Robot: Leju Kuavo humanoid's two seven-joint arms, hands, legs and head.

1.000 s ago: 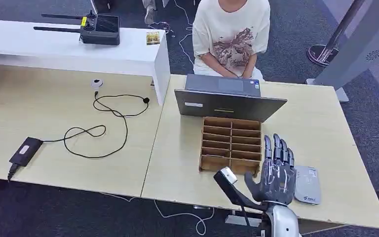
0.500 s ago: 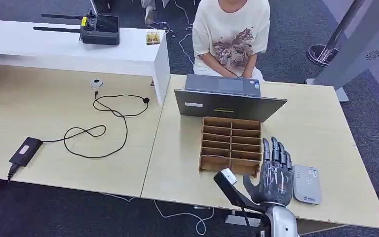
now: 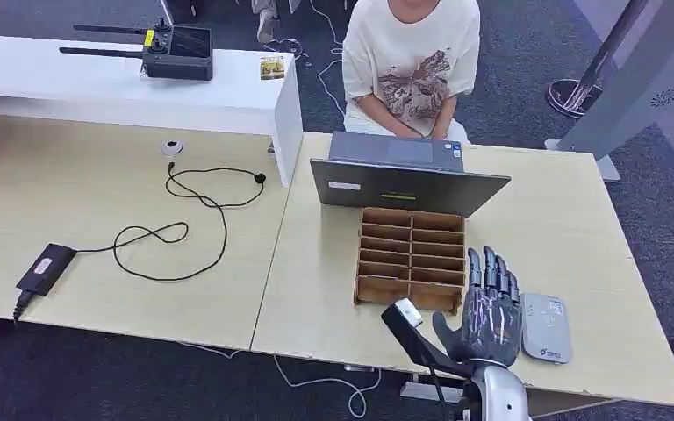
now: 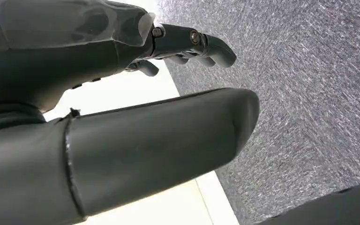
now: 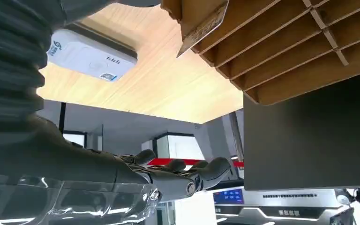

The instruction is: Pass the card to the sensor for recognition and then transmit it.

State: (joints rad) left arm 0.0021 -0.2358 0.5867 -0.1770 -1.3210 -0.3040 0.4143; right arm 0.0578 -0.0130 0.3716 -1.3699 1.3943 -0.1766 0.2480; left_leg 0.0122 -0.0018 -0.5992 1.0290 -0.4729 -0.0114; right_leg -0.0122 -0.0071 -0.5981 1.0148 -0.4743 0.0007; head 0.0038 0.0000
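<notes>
Card (image 5: 202, 27), a pale thin one, sits tilted in an edge slot of the brown wooden divider box (image 3: 411, 257), on the side toward the reader; the print along its edge is too small to read. The white-grey flat card reader (image 3: 547, 327) lies on the light wood table (image 3: 562, 219) just right of the box, with a blue logo and a small sticker I can't make out. The right hand (image 3: 490, 311) hovers between box and reader, fingers stretched forward and apart, grasping nothing. The left hand (image 4: 122, 117) hangs over grey carpet, fingers loosely bent, also holding nothing. On the far side, a grey laptop (image 3: 404, 180) and a seated person (image 3: 412, 61).
</notes>
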